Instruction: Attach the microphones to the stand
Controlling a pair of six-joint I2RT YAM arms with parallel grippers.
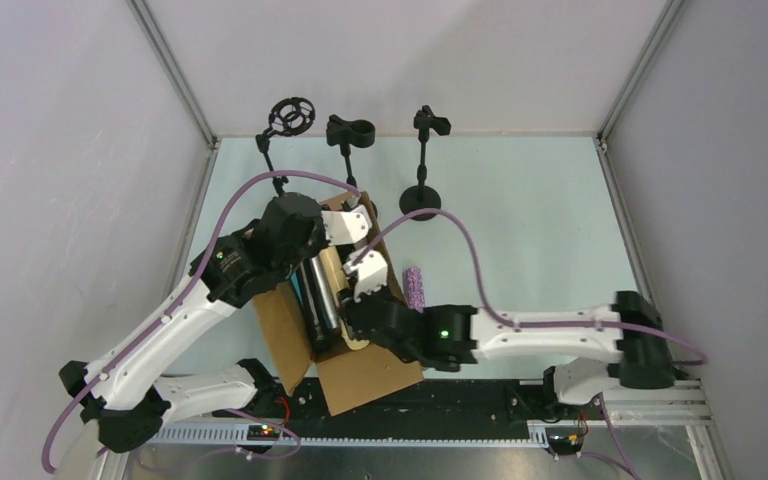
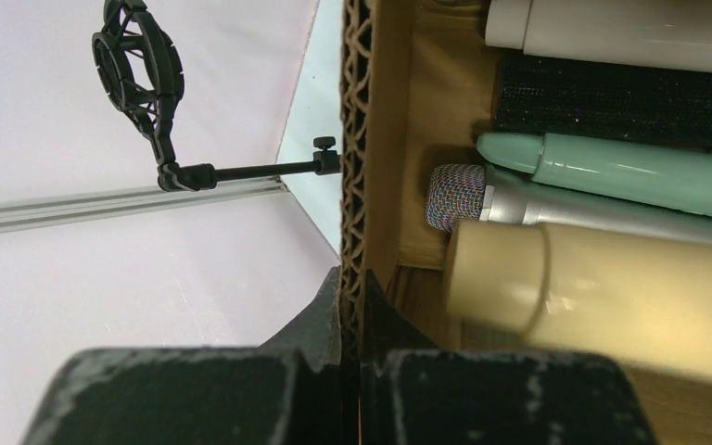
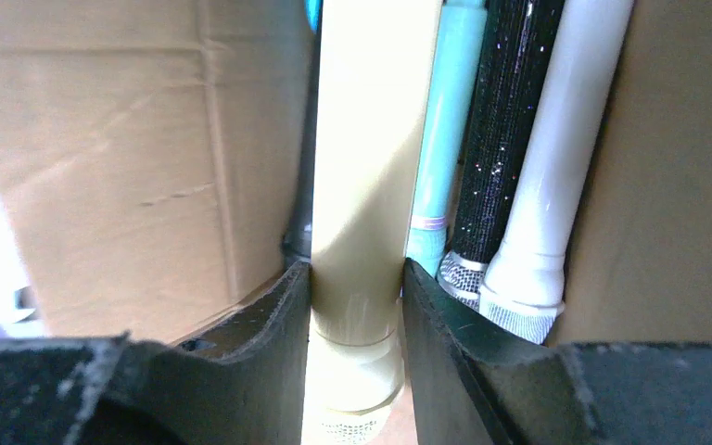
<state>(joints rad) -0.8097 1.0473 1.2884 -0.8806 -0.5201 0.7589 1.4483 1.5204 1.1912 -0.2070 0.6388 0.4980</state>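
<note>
Right gripper (image 3: 354, 271) clamps the smooth barrel of the cream microphone (image 3: 362, 139), lifting it off the others in the cardboard box (image 1: 360, 375) by the table's (image 1: 540, 200) near edge. Left gripper (image 2: 350, 311) pinches the box wall. The microphone looks rigid, glossy and probably slippery; mid-barrel suits.

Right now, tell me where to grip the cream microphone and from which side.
Its smooth body, just behind the head collar, from above through the open top of the cardboard box. The cream microphone is uppermost, with room beside it for fingers, where the right gripper straddles it.
</note>
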